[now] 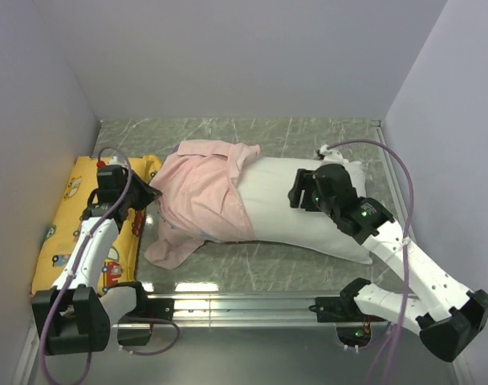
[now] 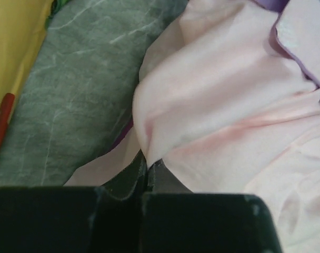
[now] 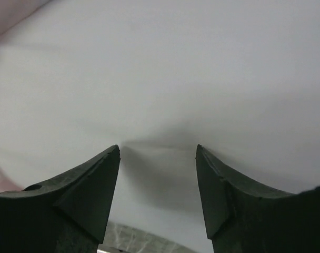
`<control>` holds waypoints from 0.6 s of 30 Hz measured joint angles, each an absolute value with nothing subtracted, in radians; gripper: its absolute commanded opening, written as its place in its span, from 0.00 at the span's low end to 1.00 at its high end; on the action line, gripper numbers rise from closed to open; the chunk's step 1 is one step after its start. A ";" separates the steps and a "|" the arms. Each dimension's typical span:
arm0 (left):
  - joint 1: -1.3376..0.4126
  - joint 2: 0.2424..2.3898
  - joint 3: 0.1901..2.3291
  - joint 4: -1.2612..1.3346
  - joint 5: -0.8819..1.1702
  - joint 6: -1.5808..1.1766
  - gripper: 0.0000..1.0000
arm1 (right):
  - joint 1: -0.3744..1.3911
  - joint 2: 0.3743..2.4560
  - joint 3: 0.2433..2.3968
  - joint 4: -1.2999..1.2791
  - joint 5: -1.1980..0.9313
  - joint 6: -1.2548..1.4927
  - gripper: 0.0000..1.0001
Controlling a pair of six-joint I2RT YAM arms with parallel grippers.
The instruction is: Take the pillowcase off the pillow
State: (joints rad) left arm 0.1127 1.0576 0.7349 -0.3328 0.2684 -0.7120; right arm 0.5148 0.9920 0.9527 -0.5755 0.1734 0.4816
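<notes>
The pillowcase (image 1: pixel 200 196) shows its pale pink reverse, bunched over the left end of the white pillow (image 1: pixel 304 216), which lies across the table. My left gripper (image 1: pixel 148 196) is shut on a fold of the pillowcase (image 2: pixel 223 105) at its left edge; a purple hem shows at the upper right of the left wrist view. My right gripper (image 1: pixel 296 192) is open, its fingertips (image 3: pixel 110 158) pressing against the bare pillow (image 3: pixel 165 68) near its middle.
A yellow vehicle-print pillow (image 1: pixel 67 216) lies at the far left under my left arm. The grey marbled table (image 1: pixel 260 269) shows in front of the pillow. White walls enclose the back and sides. A metal rail (image 1: pixel 244 303) runs along the near edge.
</notes>
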 measured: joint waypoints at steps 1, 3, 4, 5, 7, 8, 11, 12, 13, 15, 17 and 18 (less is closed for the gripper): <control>0.078 1.067 0.735 -0.324 0.245 -0.710 0.01 | 0.579 0.991 0.983 -0.597 0.209 0.477 0.75; 0.028 1.076 0.735 -0.299 0.217 -0.710 0.01 | 0.683 0.992 1.036 -0.617 0.267 0.474 0.78; 0.003 1.079 0.735 -0.290 0.204 -0.711 0.00 | 0.733 0.994 1.062 -0.621 0.300 0.474 0.82; -0.014 1.082 0.735 -0.283 0.196 -0.711 0.00 | 0.781 0.997 1.082 -0.622 0.328 0.473 0.83; -0.040 1.092 0.735 -0.270 0.180 -0.711 0.01 | 0.846 1.011 1.099 -0.620 0.369 0.472 0.85; -0.047 1.097 0.735 -0.266 0.173 -0.712 0.02 | 0.867 1.030 1.099 -0.619 0.385 0.473 0.85; -0.070 1.115 0.738 -0.259 0.152 -0.711 0.04 | 0.906 1.119 1.087 -0.606 0.421 0.478 0.89; -0.076 1.126 0.744 -0.260 0.149 -0.709 0.06 | 0.911 1.164 1.077 -0.591 0.427 0.478 0.85; -0.093 1.137 0.756 -0.263 0.141 -0.706 0.09 | 0.914 1.218 1.064 -0.572 0.429 0.478 0.79; -0.126 1.169 0.802 -0.279 0.130 -0.689 0.16 | 0.912 1.319 1.043 -0.545 0.437 0.475 0.35; -0.164 1.206 0.873 -0.305 0.111 -0.667 0.23 | 0.900 1.403 1.031 -0.514 0.422 0.479 0.09; -0.188 1.228 0.920 -0.324 0.105 -0.653 0.26 | 0.889 1.424 1.026 -0.492 0.398 0.482 0.00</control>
State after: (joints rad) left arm -0.1879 1.2282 0.9203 -0.3237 0.1047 -0.6525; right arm 0.8886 1.4242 1.0256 -0.4919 0.3977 0.4820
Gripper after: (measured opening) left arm 0.207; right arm 0.194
